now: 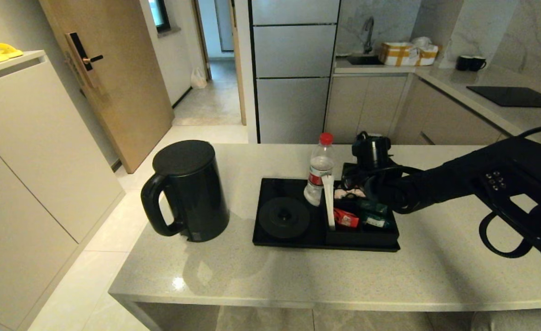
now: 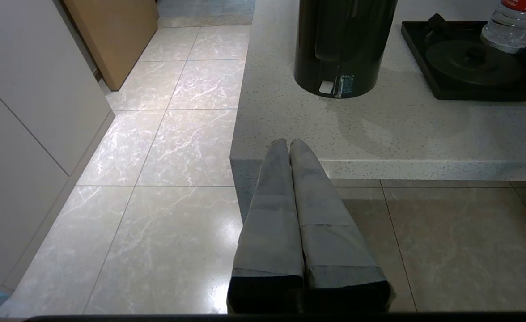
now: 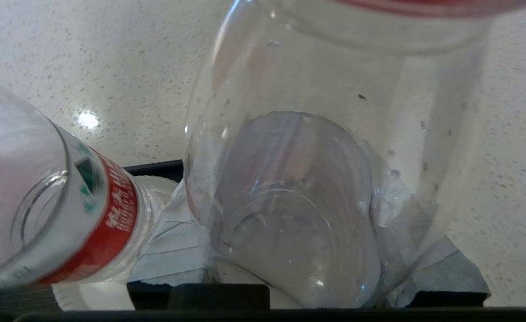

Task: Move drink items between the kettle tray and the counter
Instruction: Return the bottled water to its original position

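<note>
Bottles, kettle and sachets, listed view by view.

Head view: one water bottle (image 1: 320, 170) with a red cap stands upright on the far part of the kettle tray (image 1: 270, 230), behind the empty round kettle base (image 1: 284, 217). The black kettle (image 1: 185, 191) stands on the counter (image 1: 298, 276), just left of the tray, handle toward the near left. Sachets, red (image 1: 346, 218) and dark green (image 1: 374, 223), lie in the tray's compartment box (image 1: 362, 236). The right arm reaches in from the right over that box; its gripper (image 1: 358, 177) sits at the tray's far right, just right of the upright bottle. The jaw state is not legible here.

Left wrist view: the left gripper (image 2: 289, 145) is clenched and empty, parked below the counter's near edge, well apart from the kettle and tray.

Right wrist view: the right gripper (image 3: 290, 250) grasps a second bottle (image 3: 316, 156), its fingers (image 3: 173, 246) on either side of the clear body. The long axis runs across the fingers. The first bottle lies close beside it, labelled. The right arm is the nearer to the tray by far.
</note>
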{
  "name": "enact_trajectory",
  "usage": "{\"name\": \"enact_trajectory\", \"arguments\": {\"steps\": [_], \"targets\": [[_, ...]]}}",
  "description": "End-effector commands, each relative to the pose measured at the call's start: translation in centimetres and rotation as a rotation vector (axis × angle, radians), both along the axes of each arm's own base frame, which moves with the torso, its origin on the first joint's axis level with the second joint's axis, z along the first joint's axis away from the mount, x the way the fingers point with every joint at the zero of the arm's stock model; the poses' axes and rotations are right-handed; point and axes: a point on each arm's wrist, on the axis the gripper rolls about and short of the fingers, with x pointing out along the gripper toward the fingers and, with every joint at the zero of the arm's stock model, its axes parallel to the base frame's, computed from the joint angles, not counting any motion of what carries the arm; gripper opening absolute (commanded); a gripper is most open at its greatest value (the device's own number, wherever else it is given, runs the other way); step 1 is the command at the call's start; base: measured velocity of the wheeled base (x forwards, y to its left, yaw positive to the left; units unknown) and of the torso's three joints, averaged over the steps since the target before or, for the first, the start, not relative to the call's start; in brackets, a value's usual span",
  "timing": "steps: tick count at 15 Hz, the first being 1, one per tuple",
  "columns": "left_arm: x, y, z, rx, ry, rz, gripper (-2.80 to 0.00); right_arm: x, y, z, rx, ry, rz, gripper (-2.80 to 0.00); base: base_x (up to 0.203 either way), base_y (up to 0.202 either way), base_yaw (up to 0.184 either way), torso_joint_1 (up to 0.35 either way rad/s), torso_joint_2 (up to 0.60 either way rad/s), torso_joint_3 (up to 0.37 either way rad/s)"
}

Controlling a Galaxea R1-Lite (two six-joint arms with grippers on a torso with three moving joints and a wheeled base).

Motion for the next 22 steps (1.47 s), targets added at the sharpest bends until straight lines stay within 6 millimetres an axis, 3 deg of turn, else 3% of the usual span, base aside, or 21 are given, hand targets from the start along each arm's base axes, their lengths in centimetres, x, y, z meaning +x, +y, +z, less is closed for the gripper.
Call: {"name": "enact_trajectory", "arguments": {"steps": [1, 7, 10, 16, 22], "targets": [[0.0, 0.0, 0.0, 0.000, 0.003, 0.001, -2.80, -0.7, -0.3, -0.8, -0.008, -0.002, -0.013, -2.80, 0.000, 0.000, 0.000, 0.000, 0.00, 0.000], [0.0, 0.0, 0.0, 0.000, 0.003, 0.001, -2.80, -0.2, -0.2, -1.5, -0.030, -0.003, -0.038, -2.80, 0.000, 0.000, 0.000, 0.000, 0.00, 0.000], [0.0, 0.0, 0.0, 0.001, 0.003, 0.001, -2.80, 0.9, -0.3, -2.5, -0.062, -0.004, -0.039, -2.80, 0.000, 0.000, 0.000, 0.000, 0.00, 0.000], [0.0, 0.0, 0.0, 0.001, 0.003, 0.001, -2.80, 2.0, -0.6, -2.6, -0.107, -0.071, -0.055, -2.80, 0.000, 0.000, 0.000, 0.000, 0.00, 0.000], [0.0, 0.0, 0.0, 0.000, 0.003, 0.001, -2.80, 3.3, -1.2, 0.3, -0.121, -0.131, -0.069, -2.80, 0.000, 0.000, 0.000, 0.000, 0.00, 0.000]]}}
